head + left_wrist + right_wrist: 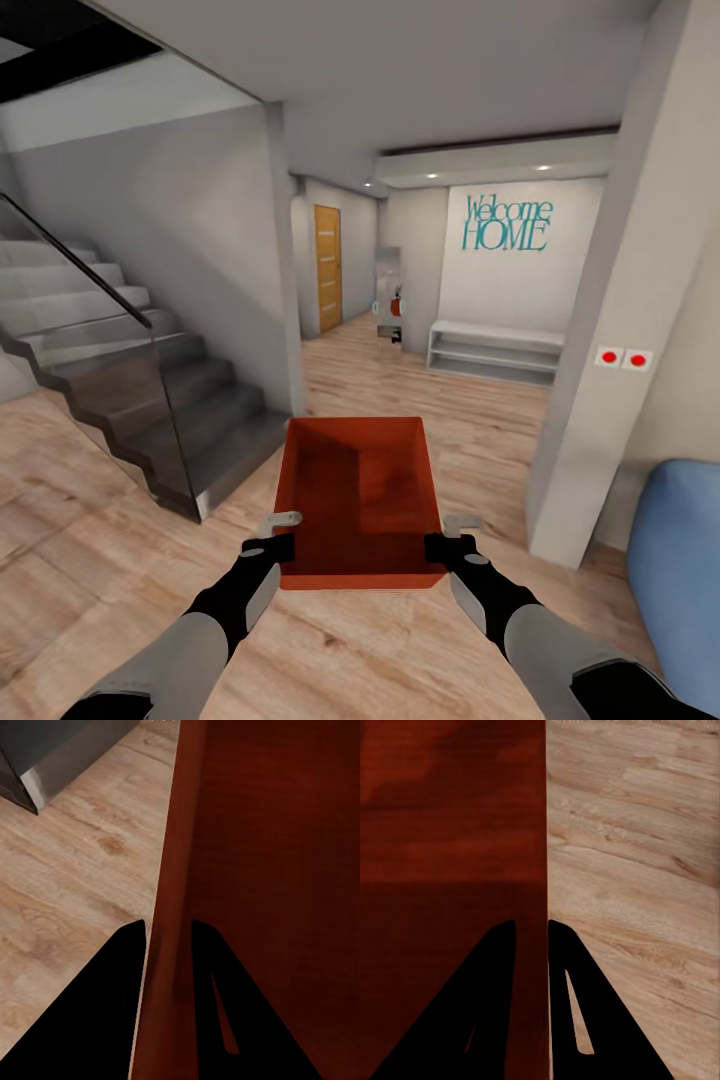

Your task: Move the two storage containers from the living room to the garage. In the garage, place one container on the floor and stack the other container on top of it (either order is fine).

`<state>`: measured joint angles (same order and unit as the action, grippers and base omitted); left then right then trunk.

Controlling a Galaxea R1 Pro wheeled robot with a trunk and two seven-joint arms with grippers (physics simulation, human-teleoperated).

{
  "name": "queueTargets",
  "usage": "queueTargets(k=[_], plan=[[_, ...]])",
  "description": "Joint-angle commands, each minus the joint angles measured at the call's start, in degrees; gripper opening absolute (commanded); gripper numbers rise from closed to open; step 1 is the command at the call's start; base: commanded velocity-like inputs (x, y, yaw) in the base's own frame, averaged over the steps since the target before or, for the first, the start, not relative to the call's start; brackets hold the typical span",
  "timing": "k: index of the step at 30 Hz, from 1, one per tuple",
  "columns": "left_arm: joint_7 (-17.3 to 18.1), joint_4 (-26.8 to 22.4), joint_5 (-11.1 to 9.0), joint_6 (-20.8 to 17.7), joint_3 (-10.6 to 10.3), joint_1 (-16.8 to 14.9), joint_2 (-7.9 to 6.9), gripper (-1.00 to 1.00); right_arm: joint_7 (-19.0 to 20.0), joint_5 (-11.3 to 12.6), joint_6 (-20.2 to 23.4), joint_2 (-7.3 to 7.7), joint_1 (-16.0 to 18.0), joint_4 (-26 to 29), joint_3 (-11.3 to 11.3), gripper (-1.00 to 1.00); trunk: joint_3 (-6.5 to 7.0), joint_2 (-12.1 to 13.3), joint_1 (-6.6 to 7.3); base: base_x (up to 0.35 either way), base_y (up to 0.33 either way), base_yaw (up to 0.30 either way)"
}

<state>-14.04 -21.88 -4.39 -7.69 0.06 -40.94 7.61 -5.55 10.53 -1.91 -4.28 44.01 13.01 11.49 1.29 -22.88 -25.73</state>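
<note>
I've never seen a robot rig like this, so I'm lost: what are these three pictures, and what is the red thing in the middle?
These are simulator renders from a two-armed wheeled robot. The big picture comes from its head camera, looking over both arms at a hallway with stairs and a wood floor. The small pictures come from cameras beside each claw. The red thing is an open bin. The left claw pinches its left wall, a finger on either side; the right claw pinches the right wall the same way. The bin looks carried between them.

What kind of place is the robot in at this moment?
Probably a home's entrance hall: a staircase with a glass railing, a "Welcome HOME" sign above a white bench, and a light wood-plank floor.
</note>
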Motion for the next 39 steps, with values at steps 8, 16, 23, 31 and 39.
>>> queueTargets(k=[8, 16, 23, 31, 39], plan=[[-2.35, -0.36, 1.05, -0.36, 0.97, -0.02, -2.16, -1.0, -0.51, 0.58, -0.2, 0.06, 0.02, -0.18, -1.03, -1.0, -0.02, -0.04, -0.05, 0.322, 0.0, -0.114], [-2.38, -0.36, 1.05, -0.35, 0.97, -0.02, -2.16, -1.0, -0.51, 0.58, -0.2, 0.06, 0.02, -0.18, -1.03, -1.0, -0.02, -0.04, -0.05, 0.322, 0.0, -0.159], [-2.37, -0.36, 1.05, -0.35, 0.98, -0.02, -2.16, -1.0, -0.51, 0.58, -0.2, 0.06, 0.02, -0.18, -1.03, -1.0, -0.02, -0.04, -0.05, 0.322, 0.0, -0.021], [-2.39, -0.36, 1.05, -0.33, 0.97, -0.02, -2.16, -1.0, -0.51, 0.6, -0.27, 0.1, 0.02, -0.18, -1.07, -1.0, -0.02, -0.04, -0.05, 0.321, 0.0, -0.001], [-2.38, -0.36, 1.05, -0.32, 0.96, -0.02, -2.16, -1.0, -0.51, 0.56, -0.23, 0.1, 0.02, -0.18, -1.06, -1.0, -0.02, -0.04, -0.05, 0.321, 0.0, 0.0]])
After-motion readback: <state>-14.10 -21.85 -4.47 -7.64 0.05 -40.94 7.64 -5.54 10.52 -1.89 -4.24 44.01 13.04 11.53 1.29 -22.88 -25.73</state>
